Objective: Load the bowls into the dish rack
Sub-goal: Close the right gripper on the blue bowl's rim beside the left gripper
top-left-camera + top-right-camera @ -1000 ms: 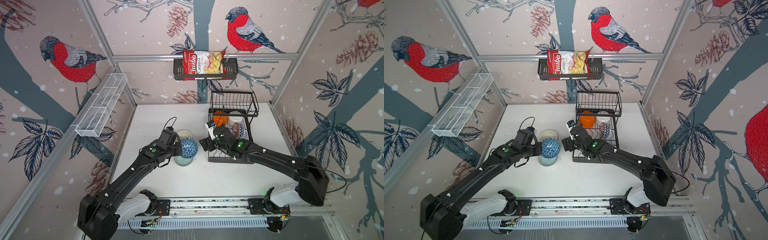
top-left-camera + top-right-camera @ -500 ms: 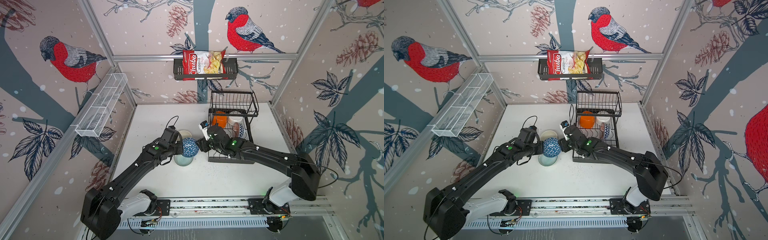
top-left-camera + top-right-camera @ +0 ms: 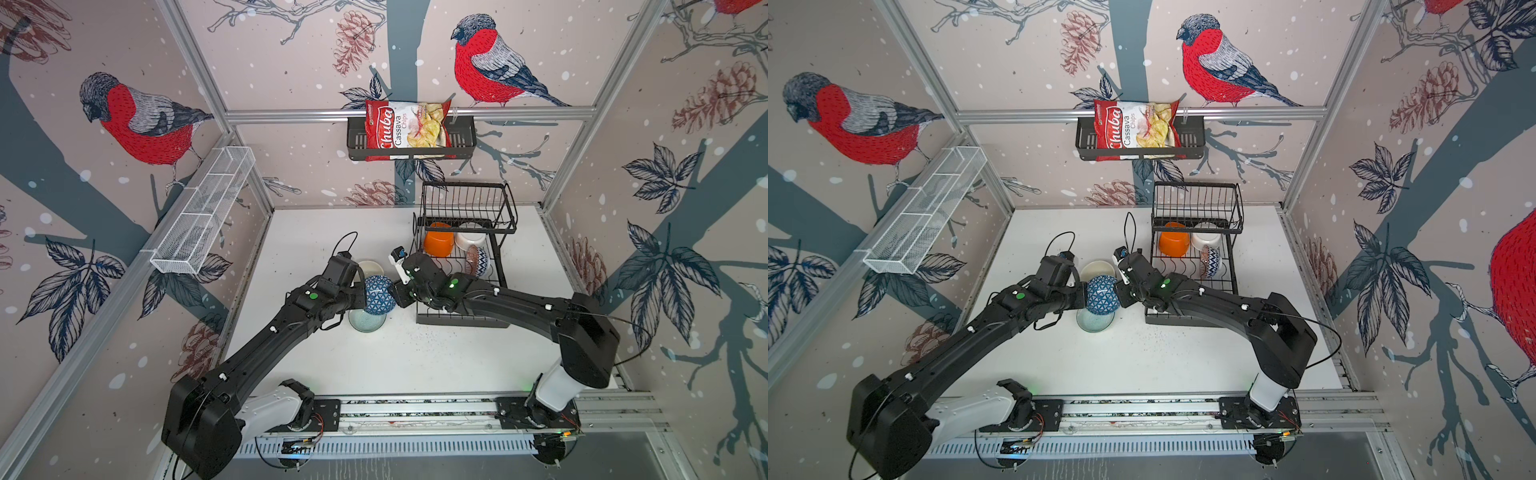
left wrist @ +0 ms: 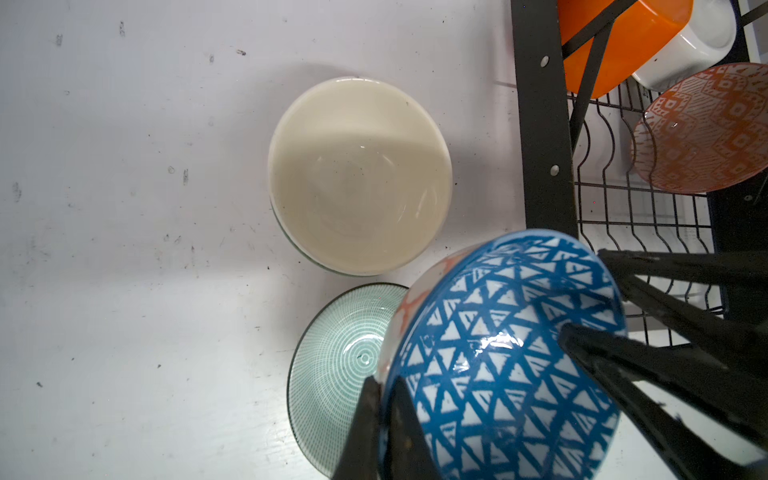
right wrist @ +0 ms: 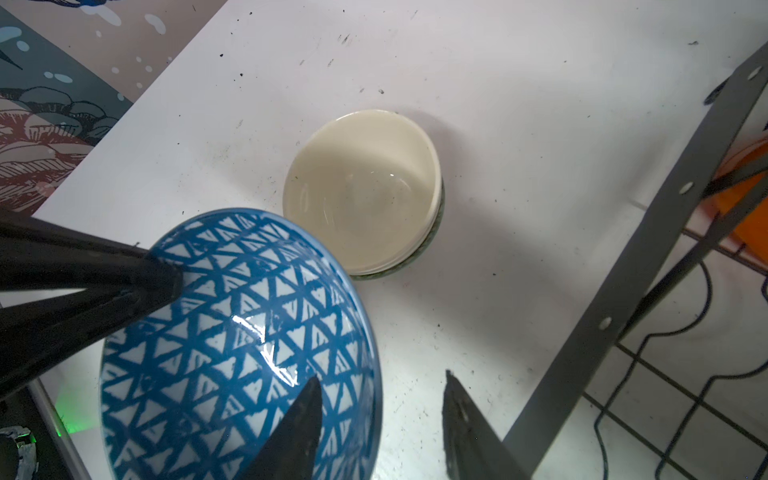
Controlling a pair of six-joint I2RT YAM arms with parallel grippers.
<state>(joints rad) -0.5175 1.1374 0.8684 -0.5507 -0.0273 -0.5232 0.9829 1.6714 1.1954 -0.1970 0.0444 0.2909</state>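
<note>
Centre frame: left gripper (image 4: 384, 388) clamps the blue patterned bowl (image 3: 379, 294). Right gripper (image 5: 382, 376), jaws parted, straddles its opposite rim.

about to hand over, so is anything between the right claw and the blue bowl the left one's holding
Nothing visible is. The right claw is open with the rim of the blue bowl between its fingers, and only bare table shows in that gap. The left claw is shut on the opposite rim.

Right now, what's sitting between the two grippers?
The blue patterned bowl: left gripper pinches one rim, right gripper straddles the opposite rim. Both top views show it.
</note>
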